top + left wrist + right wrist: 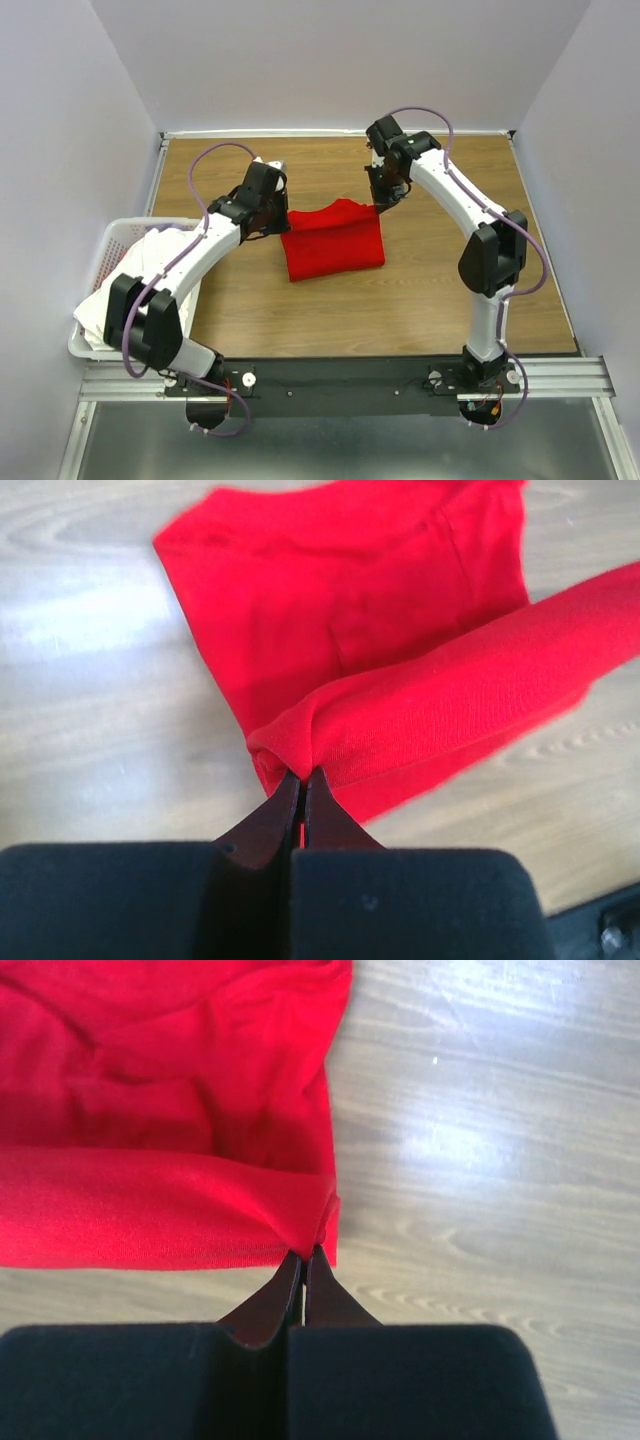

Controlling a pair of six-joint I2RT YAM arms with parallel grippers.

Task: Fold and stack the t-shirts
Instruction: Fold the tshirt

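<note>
- A white plastic laundry basket (112, 232) with slotted sides sits at the left edge of a brown wooden table (400, 310); I place everything else from it.
- A soft cloth, bright red t-shirt (333, 240) lies on the table to the right of the basket and clear of it, partly folded into a rough rectangle.
- The left gripper (302, 775), black and two-fingered, is at the shirt's corner nearest the basket. Its jaws are pressed fully together, with a bunched fold of the red t-shirt pinched at the tips.
- The right gripper (304, 1252) is at the shirt's corner farthest from the basket, on the same far edge. Its jaws are also squeezed tight, nipping the corner of the red hem.
- Between the two grips the held edge runs as a band of red cloth, raised well over the rest of the shirt, which lies flat on the wood.
- A heap of crumpled white t-shirts (100, 310) fills the basket and spills over its near rim.
- The left arm reaches across the top of the basket towards the red t-shirt.
</note>
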